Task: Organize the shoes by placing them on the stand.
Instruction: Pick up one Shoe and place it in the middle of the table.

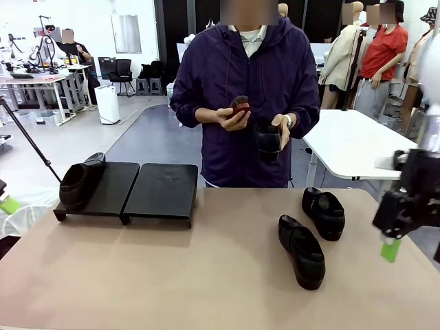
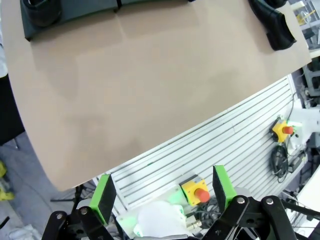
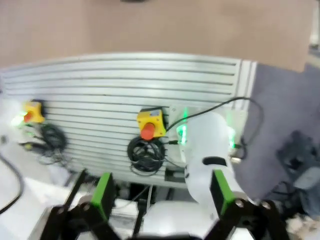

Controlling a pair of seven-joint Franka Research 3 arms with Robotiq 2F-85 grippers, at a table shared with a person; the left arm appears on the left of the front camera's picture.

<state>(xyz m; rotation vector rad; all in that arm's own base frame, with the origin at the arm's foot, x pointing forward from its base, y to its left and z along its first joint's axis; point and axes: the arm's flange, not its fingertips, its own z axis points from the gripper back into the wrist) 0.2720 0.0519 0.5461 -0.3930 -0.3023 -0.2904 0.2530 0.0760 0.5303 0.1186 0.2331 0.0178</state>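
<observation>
A tan table (image 1: 172,275) stands in an open workshop, and a person in a purple jacket (image 1: 275,75) waits at its far edge. The black stand (image 1: 161,189) sits at the table's far left corner, its two slanted platforms side by side. One loafer (image 1: 79,182) lies on the left platform, along its outer edge. Toward the table's right edge, on the bare top, lie a nearer loafer (image 1: 302,251) and a farther loafer (image 1: 324,212), close together but apart. The person holds a fourth loafer (image 1: 268,141) in one hand (image 1: 283,127) and a small red brush with dark bristles in the other hand (image 1: 232,118).

The right gripper (image 1: 390,247) hangs off the table's right edge, clear of the loafers. In its wrist view its green pads (image 3: 102,195) stand wide apart with nothing between them, over a slatted aluminium panel (image 3: 125,85). The left gripper (image 2: 162,192) hangs beyond the near left corner, its jaws likewise wide and empty, above a yellow emergency-stop button (image 2: 196,190).
</observation>
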